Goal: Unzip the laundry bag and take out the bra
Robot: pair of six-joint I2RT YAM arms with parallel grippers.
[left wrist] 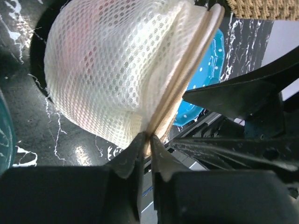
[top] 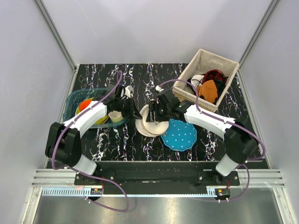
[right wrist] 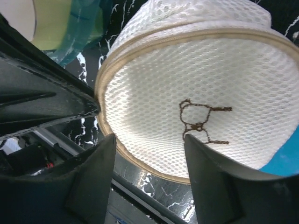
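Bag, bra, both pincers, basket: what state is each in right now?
Bag, tipped on edge, zip looks shut.
Bra, inside the bag, only a pink tint through the mesh.
Left pincer, shut on the bag's rim.
Right pincer, open, fingers apart at the bag's flat face.
Basket, upright, clothes inside.

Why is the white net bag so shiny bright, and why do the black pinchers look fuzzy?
Left wrist view: strong light washes out the top of the laundry bag, and the left gripper is so close to the lens that it blurs. Right wrist view: the mesh and brown stitched drawing are sharp, while the right gripper looks dark and soft.
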